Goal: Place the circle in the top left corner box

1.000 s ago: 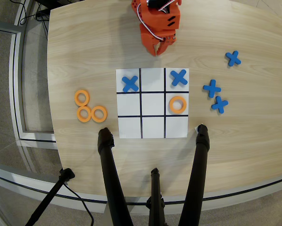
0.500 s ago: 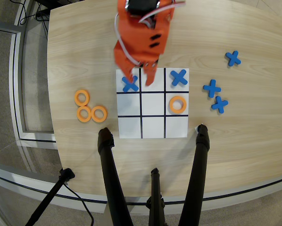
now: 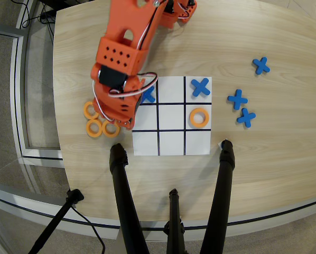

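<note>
Three orange rings lie on the wood just left of the white grid sheet [image 3: 171, 143]: one [image 3: 89, 109], one [image 3: 94, 128] and one [image 3: 110, 128]. A fourth ring [image 3: 199, 117] lies in the middle right cell. The orange arm reaches down from the top edge. Its gripper [image 3: 121, 120] hangs over the ring nearest the sheet and covers part of it. The arm's body hides the jaws, so I cannot tell whether they are open. Blue X pieces sit in the upper left cell [image 3: 148, 95] and the upper right cell [image 3: 200, 87]. The lower left [image 3: 145, 143] and lower right [image 3: 198, 143] corner cells are plain white.
Three loose blue X pieces [image 3: 261, 65], [image 3: 237, 99], [image 3: 246, 117] lie right of the sheet. Black tripod legs [image 3: 121, 180], [image 3: 225, 169] stand on the table's near edge just below the sheet. The table's left edge [image 3: 57, 106] is close to the rings.
</note>
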